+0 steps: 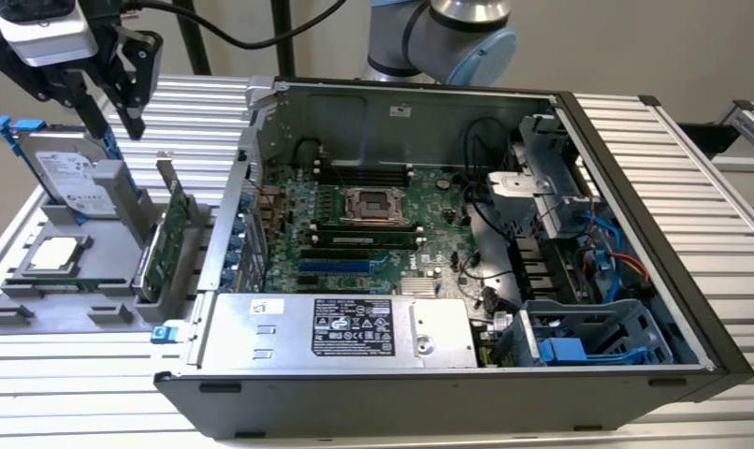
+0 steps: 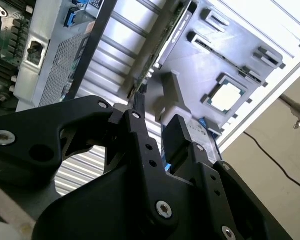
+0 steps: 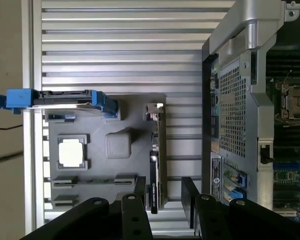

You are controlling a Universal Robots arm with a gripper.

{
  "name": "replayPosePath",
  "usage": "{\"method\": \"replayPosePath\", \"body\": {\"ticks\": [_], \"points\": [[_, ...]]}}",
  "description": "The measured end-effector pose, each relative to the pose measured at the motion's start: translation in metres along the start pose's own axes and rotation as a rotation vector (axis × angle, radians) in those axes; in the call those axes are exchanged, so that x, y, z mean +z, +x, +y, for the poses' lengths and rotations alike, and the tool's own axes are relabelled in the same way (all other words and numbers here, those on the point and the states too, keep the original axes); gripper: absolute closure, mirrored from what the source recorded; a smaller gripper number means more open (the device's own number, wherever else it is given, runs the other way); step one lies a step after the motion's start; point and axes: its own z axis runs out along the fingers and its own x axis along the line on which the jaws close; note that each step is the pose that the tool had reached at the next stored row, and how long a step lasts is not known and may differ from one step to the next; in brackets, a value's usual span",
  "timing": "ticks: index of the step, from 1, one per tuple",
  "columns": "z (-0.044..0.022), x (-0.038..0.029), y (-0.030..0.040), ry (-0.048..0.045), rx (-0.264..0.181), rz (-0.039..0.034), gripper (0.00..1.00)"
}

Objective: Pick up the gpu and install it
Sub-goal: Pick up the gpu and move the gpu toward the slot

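From my station, the gpu stands on its long edge in a slot of the grey fixture, just beside the open computer case. Its long axis runs level, alongside the case's outer wall, with the silver bracket upright at the end nearer the hard drive.

It is a thin card. In the exterior view I see its green board face, and in the first wrist view I see it edge-on, with dark parts along one side.

The gripper hangs above the fixture with its black fingers spread wide and nothing between them. It is clear of the card.

A processor lies flat in the fixture. Everything rests on a ribbed aluminium table, with beige floor beyond its edge.
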Motion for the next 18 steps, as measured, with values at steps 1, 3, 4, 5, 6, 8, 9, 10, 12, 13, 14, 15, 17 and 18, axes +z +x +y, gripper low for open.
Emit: {"method": "replayPosePath", "body": {"ticks": [1,3,4,5,6,8,9,10,12,13,14,15,17,18], "points": [[-0.0003,0.0003,0.0,0.0,0.0,0.0001,0.0],[-0.0008,0.0008,0.0,0.0,0.0,0.0003,0.0],[-0.0011,0.0011,0.0,0.0001,0.0,0.0004,0.0],[-0.0014,0.0014,0.0,0.0001,0.0,0.0005,0.0],[-0.0017,0.0017,0.0,0.0,0.0,0.0005,0.0],[-0.0022,0.0023,0.0,0.0001,0.0,0.0008,0.0],[-0.0025,0.0025,0.0,0.0001,0.0,0.0009,0.0],[-0.0027,0.0028,0.0,0.0001,0.0,0.0011,0.0],[-0.0031,0.0034,0.0,0.0001,0.0,0.0013,0.0],[-0.0034,0.0036,0.0,0.0001,0.0,0.0014,0.0],[-0.0036,0.0039,0.0,0.0001,0.0,0.0015,0.0],[-0.0038,0.0042,0.0,0.0001,0.0,0.0017,0.0],[-0.0042,0.0047,0.0,0.0001,0.0,0.0019,0.0],[-0.0045,0.005,0.0,0.0001,0.0,0.002,0.0]]}}
